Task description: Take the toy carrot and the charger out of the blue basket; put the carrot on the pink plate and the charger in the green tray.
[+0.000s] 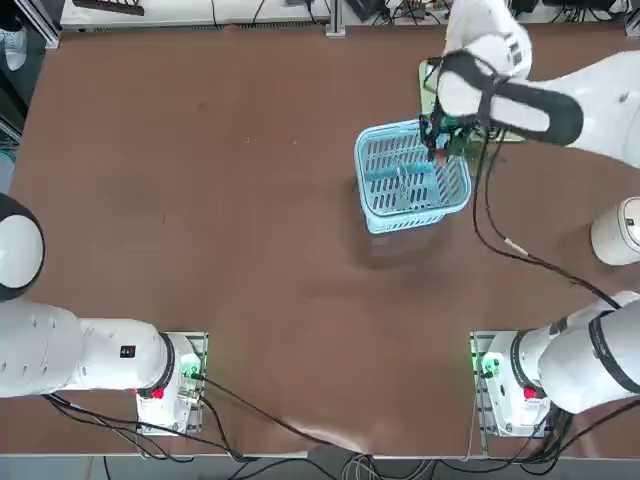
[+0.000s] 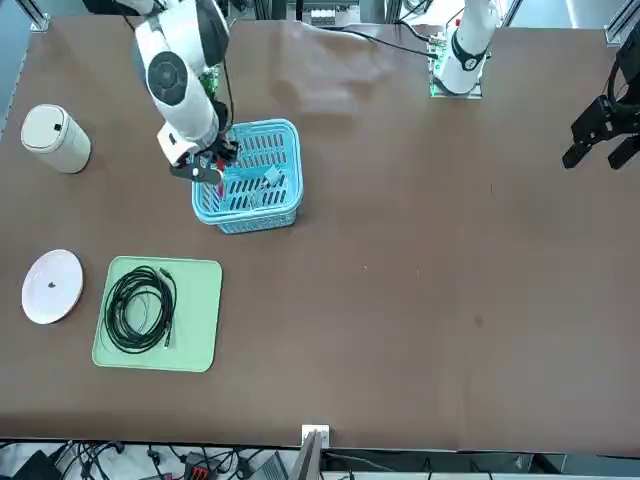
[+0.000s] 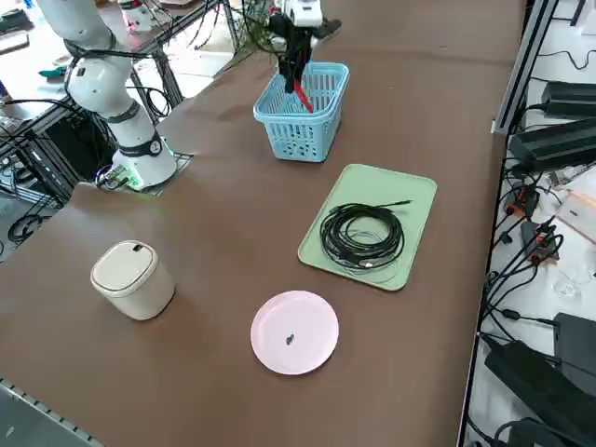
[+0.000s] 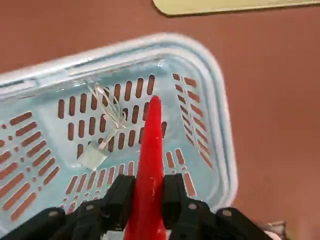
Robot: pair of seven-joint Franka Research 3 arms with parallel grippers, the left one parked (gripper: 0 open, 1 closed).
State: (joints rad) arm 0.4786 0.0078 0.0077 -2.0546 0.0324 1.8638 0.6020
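Seen from the robot's right, clock centred on plate: green tray (image 3: 416,200), 1 o'clock, bearing black coiled cable (image 3: 337,244); blue basket (image 3: 300,142), 12 o'clock. Right gripper (image 4: 148,200) over basket, clamped on toy carrot (image 4: 146,165), red tip downward. Pink plate (image 3: 294,332) lies flat. Charger (image 4: 94,156) rests inside basket.

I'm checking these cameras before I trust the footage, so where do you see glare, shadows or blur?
Top view: pale glare on the brown table near its lower edge, soft shadow beside the blue basket. Front view: a whitish sheen on the table's far part. Right wrist view: a glossy highlight down the toy carrot, held by the right gripper; blurry patch at the lower right corner.
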